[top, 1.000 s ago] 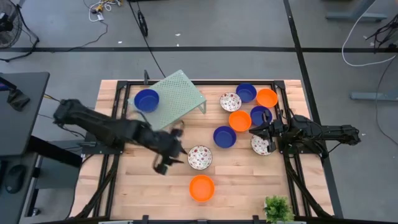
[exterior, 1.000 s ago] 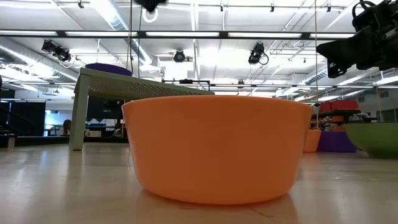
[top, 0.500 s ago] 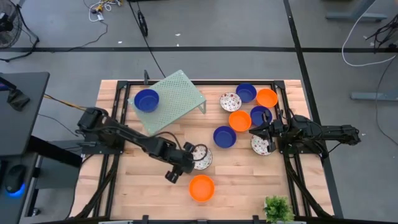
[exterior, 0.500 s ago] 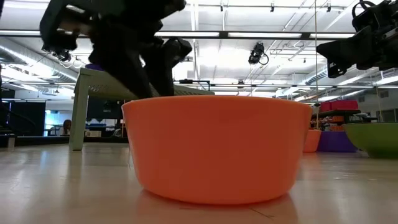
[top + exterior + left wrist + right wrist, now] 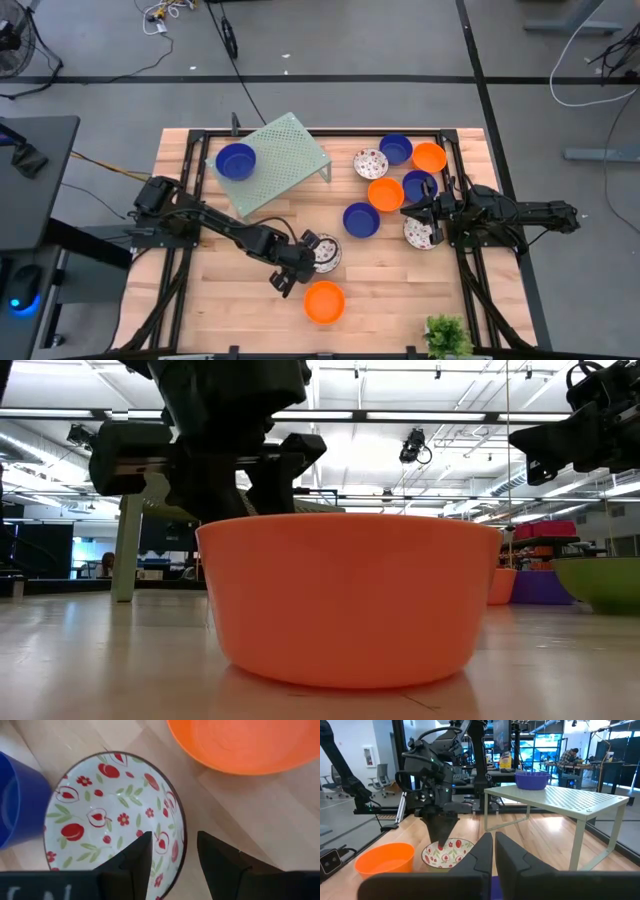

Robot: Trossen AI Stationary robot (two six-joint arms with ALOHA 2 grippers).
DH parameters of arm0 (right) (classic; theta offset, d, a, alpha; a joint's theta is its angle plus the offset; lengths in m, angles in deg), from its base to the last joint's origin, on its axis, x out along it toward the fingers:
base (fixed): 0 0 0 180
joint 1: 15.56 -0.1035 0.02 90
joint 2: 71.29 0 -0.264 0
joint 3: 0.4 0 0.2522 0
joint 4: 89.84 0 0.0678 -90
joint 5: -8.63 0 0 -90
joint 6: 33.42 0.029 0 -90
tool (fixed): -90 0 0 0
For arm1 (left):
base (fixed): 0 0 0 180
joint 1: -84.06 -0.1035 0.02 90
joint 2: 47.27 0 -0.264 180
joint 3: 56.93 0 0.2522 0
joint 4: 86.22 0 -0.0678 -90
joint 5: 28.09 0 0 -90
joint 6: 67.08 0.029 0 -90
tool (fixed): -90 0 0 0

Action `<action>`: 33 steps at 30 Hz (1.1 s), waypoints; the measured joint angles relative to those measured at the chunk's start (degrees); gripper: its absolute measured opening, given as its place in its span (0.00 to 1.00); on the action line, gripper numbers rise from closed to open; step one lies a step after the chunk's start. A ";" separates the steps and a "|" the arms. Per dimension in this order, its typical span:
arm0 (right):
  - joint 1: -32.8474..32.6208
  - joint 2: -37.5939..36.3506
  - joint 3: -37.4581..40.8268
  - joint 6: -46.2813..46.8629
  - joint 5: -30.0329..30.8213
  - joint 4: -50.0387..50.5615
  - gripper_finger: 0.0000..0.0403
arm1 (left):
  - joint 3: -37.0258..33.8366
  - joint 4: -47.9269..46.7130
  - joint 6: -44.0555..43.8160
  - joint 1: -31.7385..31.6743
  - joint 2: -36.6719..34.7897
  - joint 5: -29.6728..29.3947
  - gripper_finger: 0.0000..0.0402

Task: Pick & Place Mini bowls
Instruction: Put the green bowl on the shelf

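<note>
Left hand over the patterned mini bowl

The left hand [image 5: 172, 852] hangs spread, one finger either side of the patterned bowl [image 5: 115, 815] rim, on the counter [image 5: 400, 290] beside an orange bowl [image 5: 324, 301]. The bowl looks light, rigid, glazed and probably slick, so pinch the rim wall. The right hand [image 5: 493, 851], pressed together, waits by the clustered bowls.

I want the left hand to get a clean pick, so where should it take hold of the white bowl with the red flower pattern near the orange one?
Grip the rim of the white red-flowered bowl, coming from straight above, one finger inside and one outside. It sits upright and open, and the left hand already straddles the rim on the side away from the nearby blue bowl.
</note>
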 joint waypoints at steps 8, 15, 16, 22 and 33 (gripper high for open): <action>0.01 0.00 0.01 0.01 0.00 0.01 0.06 | 0.00 -0.38 -0.04 -0.01 -0.02 0.00 0.25; 0.01 0.00 0.00 -0.01 0.00 0.01 0.06 | 0.00 -0.72 -1.28 -0.01 -0.02 0.04 0.09; 0.00 0.00 0.00 -0.01 0.00 0.01 0.06 | 0.01 -0.48 -1.63 -0.01 -0.06 -0.11 0.06; 0.01 0.00 0.01 0.01 0.00 0.03 0.06 | 2.72 -1.88 -4.66 0.96 -0.99 -0.67 0.03; 0.01 0.00 0.00 0.01 0.01 0.02 0.06 | 17.42 -21.22 -5.26 -0.85 -10.57 -18.72 0.01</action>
